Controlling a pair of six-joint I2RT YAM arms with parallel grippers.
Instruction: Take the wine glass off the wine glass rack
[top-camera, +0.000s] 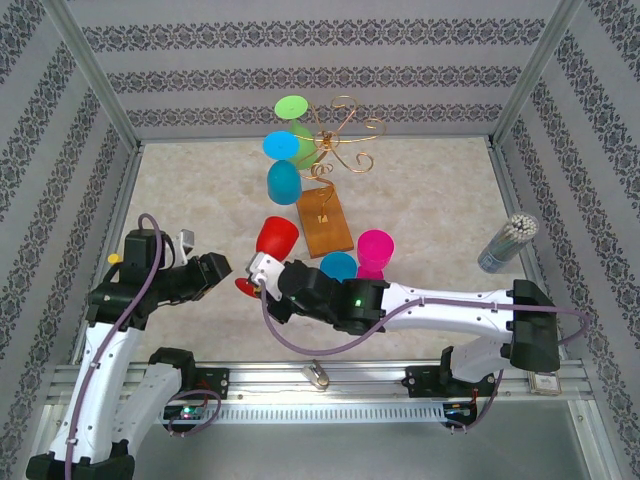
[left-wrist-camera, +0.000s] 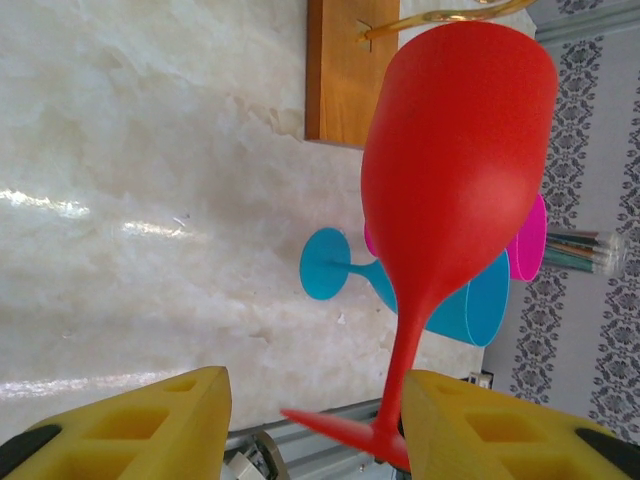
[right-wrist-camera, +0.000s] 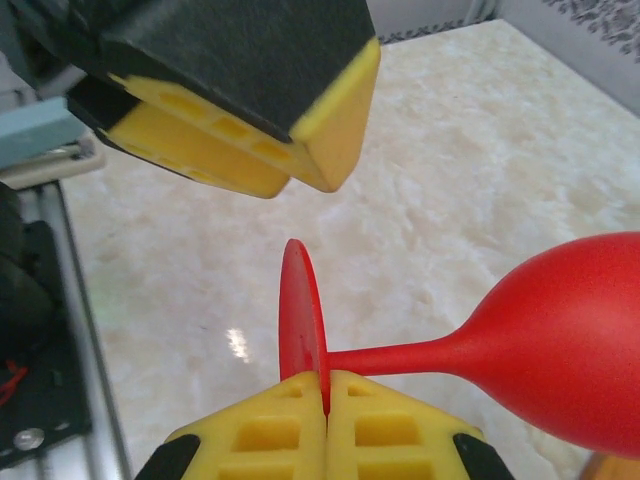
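A red wine glass (top-camera: 277, 238) hangs tilted above the table, clear of the wine glass rack (top-camera: 340, 135), whose gold wire arms rise from an orange-brown wooden base (top-camera: 324, 222). My right gripper (right-wrist-camera: 327, 385) is shut on the rim of the glass's round foot (right-wrist-camera: 300, 320). My left gripper (left-wrist-camera: 315, 400) is open, and the red stem (left-wrist-camera: 410, 340) is still beyond its yellow fingers, not yet between them. In the top view the left gripper (top-camera: 222, 268) sits just left of the foot and the right gripper (top-camera: 262, 272) just right of it.
Green (top-camera: 292, 107) and blue (top-camera: 283, 180) glasses hang at the rack's left side. A blue glass (top-camera: 338, 265) stands on the table beside a magenta glass (top-camera: 375, 250), both close to the right arm. A tube of sticks (top-camera: 507, 243) stands at the right.
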